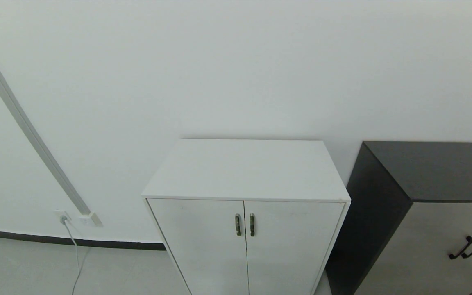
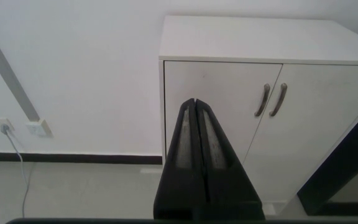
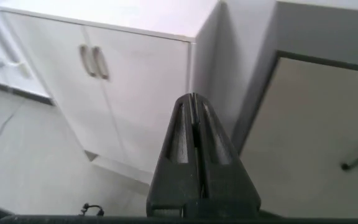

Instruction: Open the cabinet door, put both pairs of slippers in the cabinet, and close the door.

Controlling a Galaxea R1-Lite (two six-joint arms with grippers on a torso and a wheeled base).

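Closest in, the left jaws are pressed flat together with nothing between them, and the right jaws are likewise closed and empty. Both hang well short of the white cabinet (image 1: 246,172) and touch no part of it.

In the head view that cabinet stands at 6 o'clock against the wall. Its two doors are shut, and the left handle (image 1: 238,225) and right handle (image 1: 252,225) sit side by side at the meeting edge. A dark cabinet (image 1: 424,172) stands just beside it at 4 o'clock, and a wall socket (image 1: 62,216) with a cable (image 1: 76,254) sits at 8 o'clock.

The left jaws point at the left door (image 1: 203,246), with the handles off toward the robot's right. The right jaws point at the cabinet's right front corner, near the dark cabinet, with the handles off toward the robot's left.

Each door looks like a stiff, fairly light panel hinged at its outer edge, so it should swing with a modest pull that follows its arc. The handles are slim, smooth upright bars standing off the panel. The middle of a bar seems the best hold, once the jaws have opened. The bars sit very close together, so a finger may crowd the neighbouring one, and smooth metal could slip under a crooked pull.
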